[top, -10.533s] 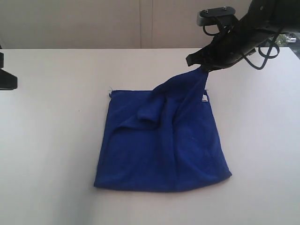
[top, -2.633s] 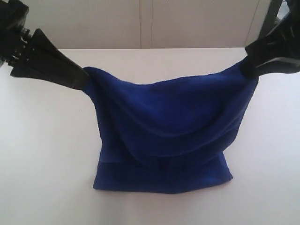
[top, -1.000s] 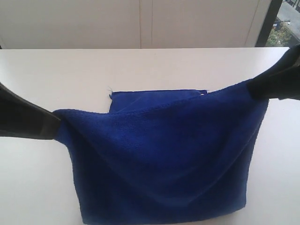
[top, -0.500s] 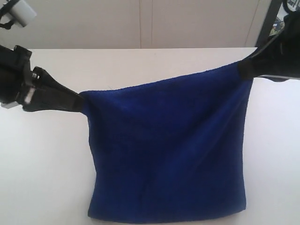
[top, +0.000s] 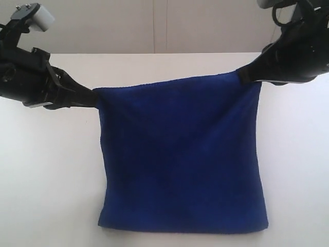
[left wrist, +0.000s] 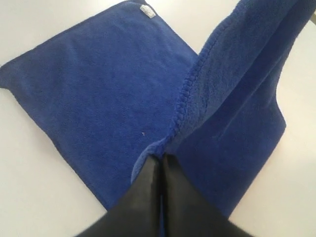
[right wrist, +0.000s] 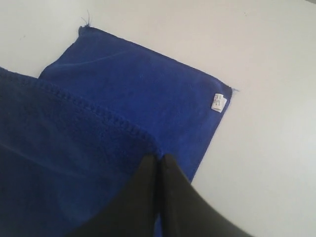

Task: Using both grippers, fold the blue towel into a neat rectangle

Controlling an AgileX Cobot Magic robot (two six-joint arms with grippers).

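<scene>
- Compared with a second ago, the left gripper (top: 94, 98) sits slightly farther up the exterior view and the right gripper farther inward, and the towel edge strung between them still runs almost straight
- Left arm reaches in from the left edge, low and close to level, dipping a little toward its tip; its grey-topped wrist block (top: 35, 15) stands at the upper left corner
- Its two black fingers (left wrist: 145, 185) are pressed together, pinching one corner of the raised hem, which bunches between their tips in the left wrist view
- Right arm comes down from the upper right corner on a gentle slope, its tip higher than the left one, so the held edge climbs toward the right
- Its fingers (right wrist: 145, 185) are likewise closed tight on the other corner of that edge
- Blue towel (top: 180, 154) hangs from the two pinched corners like a curtain down to the white table (top: 46, 180)
- Both wrist views show its other half lying flat on the table under the arms, a white label (right wrist: 218, 101) at one corner
</scene>
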